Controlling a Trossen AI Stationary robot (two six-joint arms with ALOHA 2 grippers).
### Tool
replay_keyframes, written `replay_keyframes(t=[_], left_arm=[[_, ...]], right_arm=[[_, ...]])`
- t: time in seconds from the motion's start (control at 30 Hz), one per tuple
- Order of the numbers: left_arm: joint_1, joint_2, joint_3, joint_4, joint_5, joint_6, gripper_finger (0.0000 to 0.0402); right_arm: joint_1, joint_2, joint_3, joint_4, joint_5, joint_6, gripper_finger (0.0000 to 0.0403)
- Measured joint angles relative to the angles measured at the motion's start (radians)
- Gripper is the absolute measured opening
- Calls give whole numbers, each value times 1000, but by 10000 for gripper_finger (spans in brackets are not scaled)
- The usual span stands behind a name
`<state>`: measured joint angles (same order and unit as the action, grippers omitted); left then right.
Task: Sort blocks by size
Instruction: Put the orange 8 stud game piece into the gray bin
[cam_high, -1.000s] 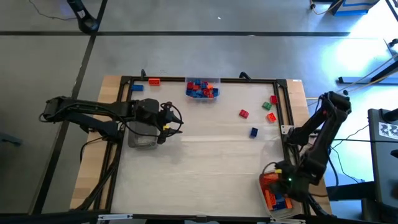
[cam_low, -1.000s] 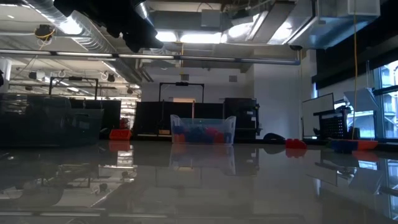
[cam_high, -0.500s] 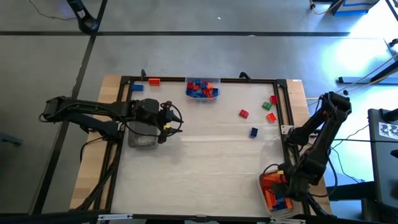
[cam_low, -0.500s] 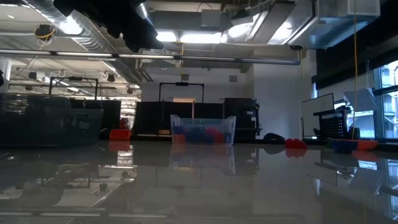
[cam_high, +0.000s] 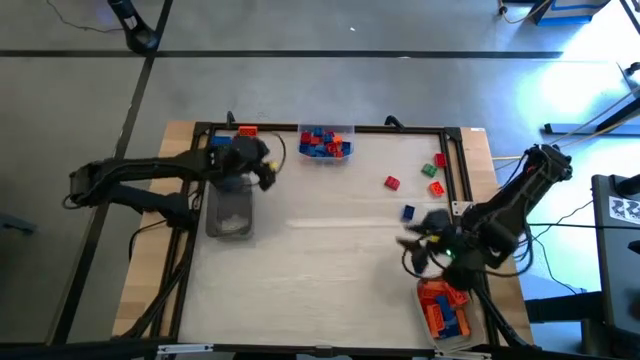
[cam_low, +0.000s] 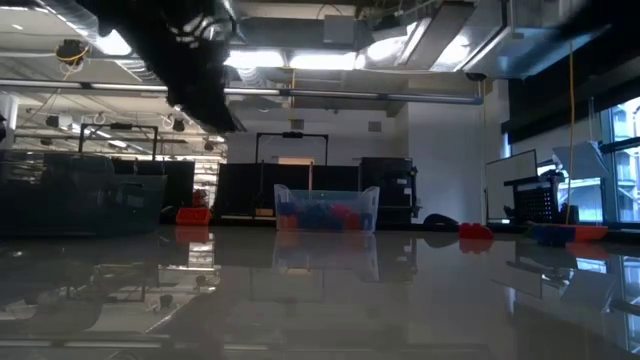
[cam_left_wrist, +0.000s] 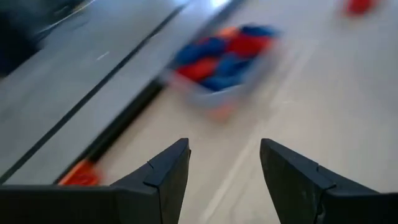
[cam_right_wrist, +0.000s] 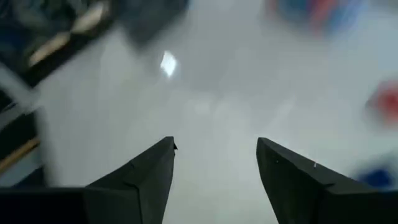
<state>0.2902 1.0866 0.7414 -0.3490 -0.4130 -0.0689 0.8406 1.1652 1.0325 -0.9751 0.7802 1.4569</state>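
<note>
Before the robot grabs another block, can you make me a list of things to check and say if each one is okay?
1. Right gripper empty and open: ok, nothing shows between its fingers.
2. Left gripper empty and open: ok, it points toward the tray of red and blue blocks.
3. Loose blocks left to pick: ok, a red block, a blue block and a few more lie on the table.
4. Corner tray clear of the right gripper: ok, the gripper is beside it, over the table.
5. Empty clear tray by the left arm: ok, upright.
6. Which block is next: cannot tell.
</note>
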Motion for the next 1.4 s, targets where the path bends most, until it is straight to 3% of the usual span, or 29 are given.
replay_keyframes(t=[0.13, 0.33, 0.6, 0.77, 0.87, 1.27, 1.4], left_arm=[[159, 9, 0, -21, -10, -3, 184], [373, 116, 27, -39, 21, 73, 184], [515, 338, 253, -156, 82, 219, 197], [582, 501, 445, -367, 99, 207, 238], [620, 591, 520, -407, 99, 184, 253], [687, 796, 537, -330, 99, 185, 244], [686, 828, 537, -359, 167, 200, 244]], right_arm=[[-113, 4, -1, -1, 203, -249, 227], [-301, 15, -1, 0, 292, -456, 227], [-495, 93, -2, 6, 238, -551, 227], [-537, 164, -2, 12, 196, -577, 227], [-535, 206, -2, 12, 200, -582, 227], [-533, 315, -2, 17, 177, -583, 227], [-533, 322, -2, 17, 177, -584, 227]])
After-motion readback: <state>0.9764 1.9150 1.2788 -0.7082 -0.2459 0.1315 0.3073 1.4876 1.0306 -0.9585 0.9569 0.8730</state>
